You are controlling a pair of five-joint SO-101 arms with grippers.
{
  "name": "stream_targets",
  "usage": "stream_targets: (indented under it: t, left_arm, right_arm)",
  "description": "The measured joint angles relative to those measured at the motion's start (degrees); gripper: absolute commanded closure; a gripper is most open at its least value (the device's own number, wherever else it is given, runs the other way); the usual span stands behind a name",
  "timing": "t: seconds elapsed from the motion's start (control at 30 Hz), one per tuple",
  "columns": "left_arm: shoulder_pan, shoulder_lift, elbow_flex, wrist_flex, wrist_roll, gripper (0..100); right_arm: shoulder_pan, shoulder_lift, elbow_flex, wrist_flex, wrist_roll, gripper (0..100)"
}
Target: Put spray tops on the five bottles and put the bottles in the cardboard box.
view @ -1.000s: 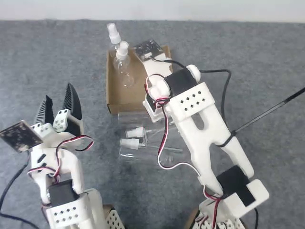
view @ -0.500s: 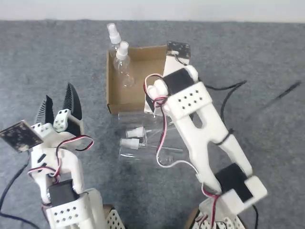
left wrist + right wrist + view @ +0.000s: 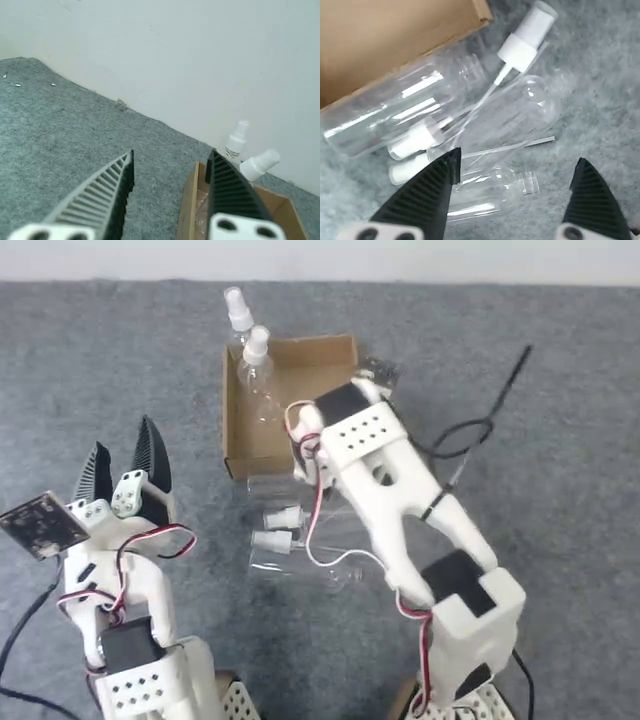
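Two capped bottles [image 3: 258, 365] sit at the 11 o'clock corner of the cardboard box [image 3: 310, 390]; uncapped bottles [image 3: 520, 107] and loose spray tops [image 3: 525, 32] lie at its 6 o'clock edge. Right gripper [image 3: 517, 161] hovers released above them; left gripper [image 3: 170, 152] sits released at 9 o'clock. Capping appears in hand: the next move likely calls for grasping one top.

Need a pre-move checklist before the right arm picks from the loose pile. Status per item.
1. Right gripper open: ok.
2. Right gripper above the loose bottles: ok.
3. Three loose bottles uncapped, lying beside the cardboard box: ok.
4. Spray tops lying among them, uncovered: ok.
5. Left gripper open, away from the pile: ok.
6. Both capped bottles inside the box: cannot tell; one may stand behind its back wall.
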State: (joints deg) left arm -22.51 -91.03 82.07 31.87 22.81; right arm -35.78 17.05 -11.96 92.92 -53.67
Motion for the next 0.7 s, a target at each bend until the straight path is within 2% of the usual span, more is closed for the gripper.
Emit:
stream_targets:
  t: [0.23,0.7]
  left_arm:
    - [0.00,0.00,0.00,0.00,0.00,78]
    - [0.00,0.00,0.00,0.00,0.00,78]
  right_arm:
    - [-3.25,5.45,0.00,-0.70,-2.73,69.2]
    - [-3.08,10.46,-0.09,-3.08,-3.25,69.4]
